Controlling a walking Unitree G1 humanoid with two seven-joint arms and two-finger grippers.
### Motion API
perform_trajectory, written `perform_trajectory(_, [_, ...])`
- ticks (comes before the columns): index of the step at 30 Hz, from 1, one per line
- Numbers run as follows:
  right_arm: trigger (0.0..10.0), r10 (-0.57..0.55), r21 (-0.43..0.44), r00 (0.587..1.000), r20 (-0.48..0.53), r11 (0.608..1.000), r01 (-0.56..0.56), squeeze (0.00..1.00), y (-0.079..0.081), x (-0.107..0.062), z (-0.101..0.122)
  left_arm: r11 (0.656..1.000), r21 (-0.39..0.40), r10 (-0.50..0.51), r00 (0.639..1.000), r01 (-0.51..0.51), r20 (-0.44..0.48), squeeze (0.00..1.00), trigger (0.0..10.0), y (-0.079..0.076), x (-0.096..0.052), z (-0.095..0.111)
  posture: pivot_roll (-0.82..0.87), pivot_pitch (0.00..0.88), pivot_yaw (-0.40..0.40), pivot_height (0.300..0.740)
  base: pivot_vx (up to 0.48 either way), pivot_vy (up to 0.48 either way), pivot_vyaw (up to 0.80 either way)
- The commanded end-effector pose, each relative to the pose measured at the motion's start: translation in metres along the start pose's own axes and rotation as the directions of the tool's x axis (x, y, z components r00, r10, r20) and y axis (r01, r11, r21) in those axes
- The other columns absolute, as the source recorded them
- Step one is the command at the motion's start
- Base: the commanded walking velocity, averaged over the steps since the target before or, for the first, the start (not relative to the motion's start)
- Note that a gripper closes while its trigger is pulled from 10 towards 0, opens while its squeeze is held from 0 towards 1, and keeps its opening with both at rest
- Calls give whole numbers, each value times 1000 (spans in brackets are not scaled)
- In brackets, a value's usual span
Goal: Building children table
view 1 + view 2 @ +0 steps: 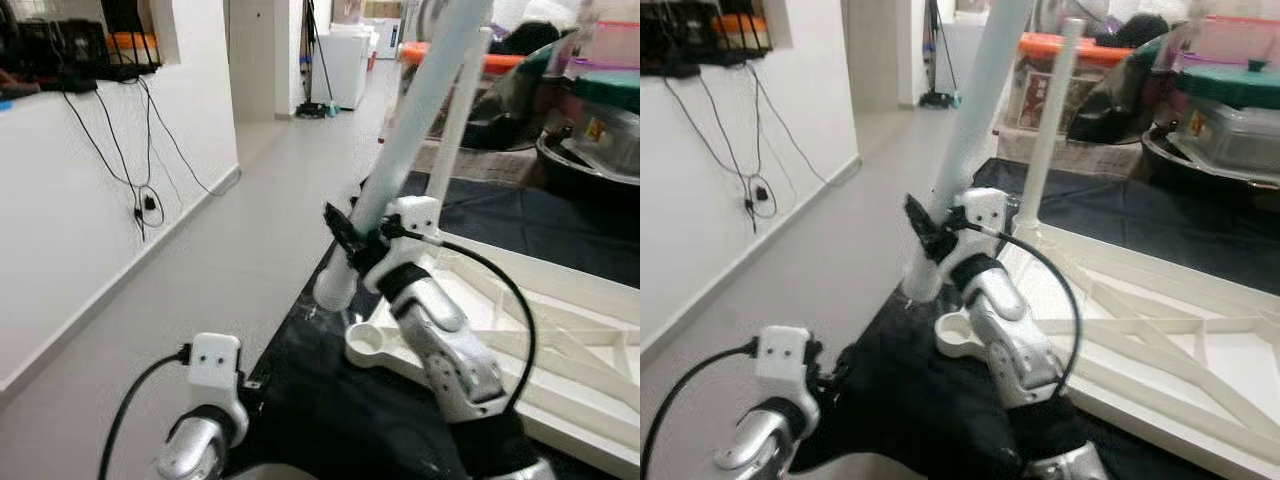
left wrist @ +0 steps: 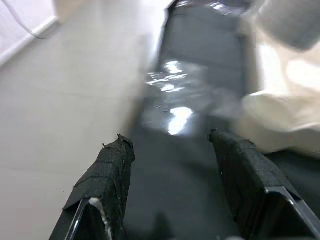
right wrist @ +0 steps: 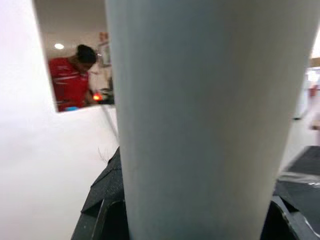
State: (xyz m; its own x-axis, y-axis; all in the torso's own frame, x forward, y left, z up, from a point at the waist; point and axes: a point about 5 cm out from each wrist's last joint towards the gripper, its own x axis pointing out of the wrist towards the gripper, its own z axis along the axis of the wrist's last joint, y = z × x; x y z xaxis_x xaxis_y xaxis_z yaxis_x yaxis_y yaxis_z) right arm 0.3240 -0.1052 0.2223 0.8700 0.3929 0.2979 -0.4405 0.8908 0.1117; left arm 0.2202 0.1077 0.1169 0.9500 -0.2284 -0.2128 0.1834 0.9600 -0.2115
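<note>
An upside-down white plastic table top (image 1: 560, 340) lies on a black sheet (image 1: 330, 400). One thin white leg (image 1: 455, 120) stands upright in its far corner. My right gripper (image 1: 352, 238) is shut on a thick white table leg (image 1: 400, 140), which leans tilted with its lower end by the round corner socket (image 1: 368, 340). The right wrist view has that leg (image 3: 210, 120) close up between the black fingers (image 3: 107, 200). My left gripper (image 2: 172, 150) is open and empty, low over the black sheet's left edge, beside the table top (image 2: 280, 115).
Grey floor (image 1: 220, 240) runs along a white wall (image 1: 60, 230) with hanging cables (image 1: 140, 190) on the left. Bins and lidded containers (image 1: 1230, 110) crowd the back right. A person in a red shirt (image 3: 70, 82) stands behind a wall opening.
</note>
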Motion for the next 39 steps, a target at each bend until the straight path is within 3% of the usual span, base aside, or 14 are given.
perform_trajectory(1, [10000,22,17,1000,22,1000,-22,0,4,2,3,999,4,40,999,-40,-16,0,10000,7,-1,-4,83,0,-79,740,0,0,0])
perform_trajectory(13, [10000,69,13,997,37,998,-69,0,8,2,5,999,9,37,999,-37,-11,0,10000,4,-2,-6,85,4,-81,740,0,0,133])
perform_trajectory(21, [10000,31,13,999,37,999,-31,0,5,3,6,999,11,40,999,-40,-12,0,10000,4,-2,-6,86,17,-78,740,0,0,772])
perform_trajectory(39, [10000,-84,-6,996,34,996,84,0,-15,3,5,999,15,32,999,-32,-33,0,10000,2,-4,-8,88,41,-80,740,0,27,0])
